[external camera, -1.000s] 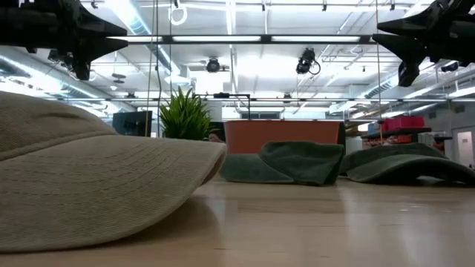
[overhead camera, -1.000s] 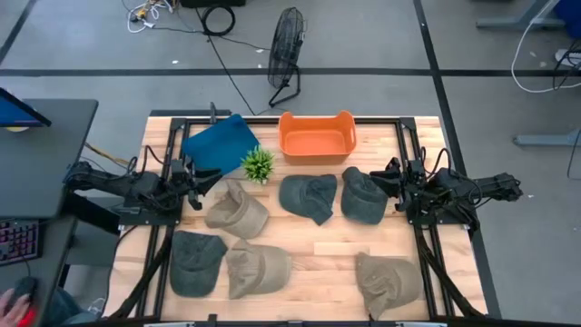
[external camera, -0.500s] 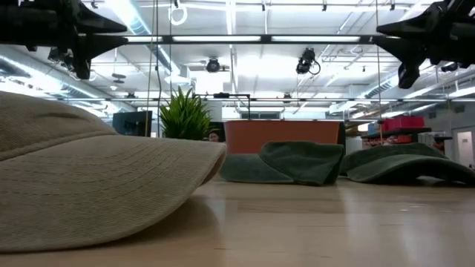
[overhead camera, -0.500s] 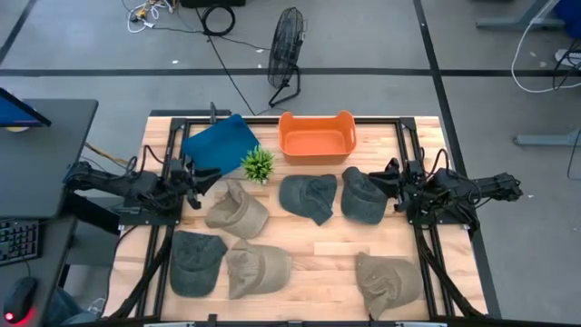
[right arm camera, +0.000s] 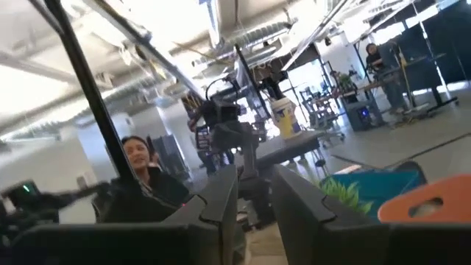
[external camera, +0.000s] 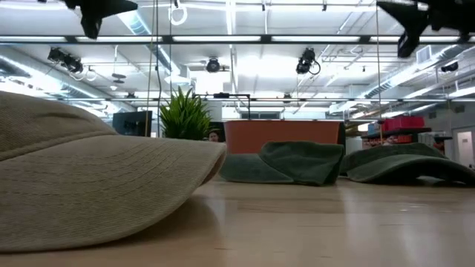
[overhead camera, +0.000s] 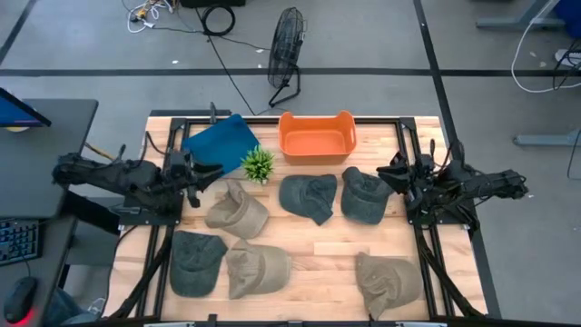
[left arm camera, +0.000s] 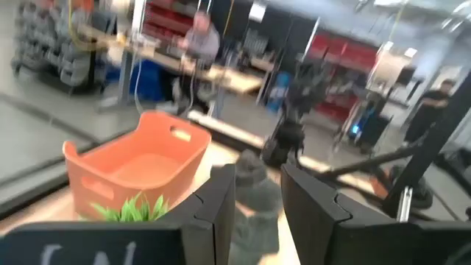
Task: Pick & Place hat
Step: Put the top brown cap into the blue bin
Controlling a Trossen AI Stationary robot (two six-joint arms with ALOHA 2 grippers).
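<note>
Several caps lie crown up on the wooden table: a tan one (overhead camera: 238,209), two dark green ones (overhead camera: 309,197) (overhead camera: 363,195), a grey-green one (overhead camera: 197,262) and two more tan ones (overhead camera: 258,268) (overhead camera: 388,280). The nearest tan cap (external camera: 89,178) fills the low view's left. My left gripper (overhead camera: 211,168) hovers open at the table's left, beside the first tan cap, high above the table (external camera: 104,7). My right gripper (overhead camera: 383,174) hovers open at the table's right, by the right dark green cap, also raised (external camera: 404,11). Both wrist views show a gap between the fingers (left arm camera: 257,199) (right arm camera: 255,199).
An orange bin (overhead camera: 316,136) stands at the far edge's middle, with a blue pad (overhead camera: 221,141) to its left and a small green plant (overhead camera: 258,164) between them. Black rails (overhead camera: 410,154) run along both table sides. Bare wood (overhead camera: 327,250) lies between the cap rows.
Both arms have risen: in the low view each gripper has climbed to the picture's top edge. The left arm's rear joints have drawn toward the table's left. No cap has moved.
</note>
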